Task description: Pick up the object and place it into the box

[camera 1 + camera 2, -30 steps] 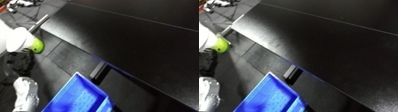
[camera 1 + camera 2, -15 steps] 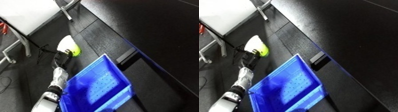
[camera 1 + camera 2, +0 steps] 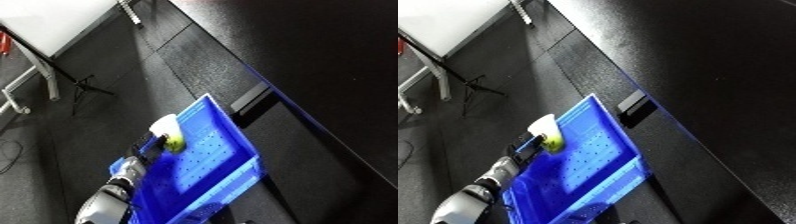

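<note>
Much here is hard to read. The left hand (image 3: 527, 145) is a dark shape at the end of a white and silver forearm that enters from about 7 o'clock, and its fingers are largely hidden behind what it carries — they appear curled around the object (image 3: 547, 136), though the outline of each finger cannot be made out. That object is a single thing, white on its upper part and yellow-green on its lower end; what it is cannot be told from either view. It is held at the left rim of the blue bin (image 3: 226, 165), over the edge of the bin's dotted floor, and whether it touches the floor cannot be seen. The right hand shows nowhere.

There is one bin, its lower corner cut off toward 6 o'clock. The black bench (image 3: 338, 60) fills the side from 12 to 4 o'clock, running out of view. One small dark block (image 3: 636, 109) sits just beside the bin's top corner, at the bench edge. At 10 o'clock, metal legs (image 3: 40, 75) of some stand rise from the dark floor — only partly in view.
</note>
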`<state>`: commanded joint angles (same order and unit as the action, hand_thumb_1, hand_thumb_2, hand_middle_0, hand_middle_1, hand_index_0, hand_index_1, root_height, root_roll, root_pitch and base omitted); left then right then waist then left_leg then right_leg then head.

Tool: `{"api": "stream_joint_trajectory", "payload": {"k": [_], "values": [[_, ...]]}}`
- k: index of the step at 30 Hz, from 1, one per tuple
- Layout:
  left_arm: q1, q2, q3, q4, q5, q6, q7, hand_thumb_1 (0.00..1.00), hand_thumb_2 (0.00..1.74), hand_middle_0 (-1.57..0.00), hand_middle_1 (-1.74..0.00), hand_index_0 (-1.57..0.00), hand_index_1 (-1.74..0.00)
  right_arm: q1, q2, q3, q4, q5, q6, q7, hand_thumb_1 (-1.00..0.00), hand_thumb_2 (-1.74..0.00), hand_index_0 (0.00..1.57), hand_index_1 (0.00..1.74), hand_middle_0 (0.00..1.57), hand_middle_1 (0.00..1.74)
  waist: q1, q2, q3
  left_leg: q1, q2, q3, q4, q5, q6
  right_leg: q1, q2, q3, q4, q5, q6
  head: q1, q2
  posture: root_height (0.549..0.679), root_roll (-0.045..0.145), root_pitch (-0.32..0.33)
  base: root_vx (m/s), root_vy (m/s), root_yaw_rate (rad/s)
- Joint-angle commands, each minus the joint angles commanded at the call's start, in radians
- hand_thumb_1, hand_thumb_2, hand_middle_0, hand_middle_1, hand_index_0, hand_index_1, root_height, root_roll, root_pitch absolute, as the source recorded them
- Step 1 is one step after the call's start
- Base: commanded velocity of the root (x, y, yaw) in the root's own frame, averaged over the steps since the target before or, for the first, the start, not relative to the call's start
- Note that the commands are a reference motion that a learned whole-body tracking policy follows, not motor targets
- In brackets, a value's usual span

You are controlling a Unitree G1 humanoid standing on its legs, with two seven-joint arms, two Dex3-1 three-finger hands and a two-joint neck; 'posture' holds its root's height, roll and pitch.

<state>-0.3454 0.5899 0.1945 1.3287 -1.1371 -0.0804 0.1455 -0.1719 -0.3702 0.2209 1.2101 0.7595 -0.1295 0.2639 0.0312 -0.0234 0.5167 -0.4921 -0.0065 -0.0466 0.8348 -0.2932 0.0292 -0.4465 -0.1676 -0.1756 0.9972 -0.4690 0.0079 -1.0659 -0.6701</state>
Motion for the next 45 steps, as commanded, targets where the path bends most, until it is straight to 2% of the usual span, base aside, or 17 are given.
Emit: {"api": "stream_joint_trajectory", "payload": {"k": [1,8,15,20,25,31,38,42,45], "values": [[-0.001,0.003,-0.002,0.011,0.003,0.003,-0.008,0.0,0.0,0.0,0.0,0.0,0.0,-0.001,-0.002,0.001,0.001,-0.001,0.0,0.001,0.0,0.0,0.0,0.0,0.0,0.0,-0.001,0.0,0.0,0.0,0.0,0.001,0.0,0.0,-0.0001,0.0,0.0004,0.001,-0.001,0.0,-0.0007,0.001,0.003,0.608,0.064,-0.06,-0.007,0.021,-0.03],[-0.008,0.008,-0.015,0.046,0.027,0.004,-0.04,0.0,0.0,0.0,0.0,0.0,0.0,-0.002,-0.003,0.007,-0.001,0.0,0.0,0.002,0.0,0.0,0.0,0.0,0.0,0.0,-0.005,0.003,0.0,0.002,-0.002,0.004,-0.009,0.002,-0.0003,0.0,0.002,0.002,-0.011,0.005,-0.0027,0.016,0.009,0.609,0.063,-0.057,-0.007,0.011,-0.014],[-0.017,0.009,-0.028,0.048,0.058,0.003,-0.058,0.0,0.0,0.0,0.0,0.0,0.0,-0.005,-0.003,0.012,-0.007,0.01,0.001,-0.002,0.0,0.0,0.0,0.0,0.0,0.0,-0.005,0.004,-0.002,0.006,-0.005,0.006,-0.02,0.003,-0.0016,0.002,0.0036,0.003,-0.028,0.014,-0.002,0.058,0.026,0.611,0.06,-0.051,-0.003,0.002,-0.007],[-0.017,0.002,-0.046,0.041,0.09,-0.002,-0.113,0.0,0.0,0.0,0.0,0.0,0.0,-0.006,-0.001,0.014,-0.013,0.02,0.003,-0.005,0.0,0.0,0.0,0.0,0.0,0.0,-0.008,0.006,-0.003,0.011,-0.008,0.009,-0.018,-0.005,0.0009,0.002,0.0063,0.006,-0.035,0.021,-0.0007,0.129,0.043,0.612,0.055,-0.05,-0.001,-0.006,-0.027],[-0.008,-0.018,-0.088,0.019,0.193,-0.048,-0.205,0.0,0.0,0.0,0.0,0.0,0.0,-0.001,-0.001,0.016,-0.019,0.029,-0.004,-0.01,0.0,0.0,0.0,0.0,0.0,0.0,-0.013,0.01,-0.005,0.015,-0.009,0.018,-0.006,-0.022,0.0051,-0.001,0.0099,0.011,-0.045,0.035,0.003,0.284,0.074,0.613,0.049,-0.048,-0.007,-0.007,-0.085],[0.023,-0.047,-0.158,-0.016,0.324,-0.037,-0.3,0.0,0.0,0.0,0.0,0.0,0.0,-0.007,-0.008,0.017,-0.034,0.033,-0.007,-0.023,0.0,0.0,0.0,0.0,0.0,0.0,-0.022,0.021,-0.005,0.019,-0.006,0.033,0.004,-0.037,0.0056,-0.006,0.0139,0.02,-0.062,0.056,0.0082,0.524,0.101,0.615,0.044,-0.041,-0.029,0.004,-0.132],[0.046,-0.098,-0.249,-0.05,0.451,-0.054,-0.355,0.0,0.0,0.0,0.0,0.0,0.0,-0.029,-0.021,0.008,-0.037,0.029,-0.006,-0.036,0.0,0.0,0.0,0.0,0.0,0.0,-0.038,0.041,-0.009,0.039,0.003,0.051,-0.028,-0.033,-0.0006,-0.01,0.0136,0.034,-0.078,0.073,0.0074,0.79,0.129,0.618,0.042,-0.033,-0.032,0.03,-0.116],[0.042,-0.125,-0.292,-0.069,0.477,-0.057,-0.358,0.0,0.0,0.0,0.0,0.0,0.0,-0.04,-0.027,-0.001,-0.032,0.022,-0.004,-0.038,0.0,0.0,0.0,0.0,0.0,0.0,-0.047,0.05,-0.016,0.043,0.009,0.057,-0.04,-0.029,-0.0049,-0.021,0.0116,0.042,-0.085,0.086,0.0118,0.95,0.14,0.618,0.041,-0.029,-0.022,0.017,-0.054],[0.042,-0.142,-0.315,-0.082,0.49,-0.056,-0.354,0.0,0.0,0.0,0.0,0.0,0.0,-0.045,-0.029,-0.007,-0.032,0.017,0.002,-0.042,0.0,0.0,0.0,0.0,0.0,0.0,-0.054,0.053,-0.024,0.043,0.011,0.062,-0.037,-0.034,-0.0053,-0.029,0.0136,0.049,-0.093,0.099,0.0152,1.045,0.147,0.619,0.04,-0.026,-0.011,0.005,-0.07]]}}
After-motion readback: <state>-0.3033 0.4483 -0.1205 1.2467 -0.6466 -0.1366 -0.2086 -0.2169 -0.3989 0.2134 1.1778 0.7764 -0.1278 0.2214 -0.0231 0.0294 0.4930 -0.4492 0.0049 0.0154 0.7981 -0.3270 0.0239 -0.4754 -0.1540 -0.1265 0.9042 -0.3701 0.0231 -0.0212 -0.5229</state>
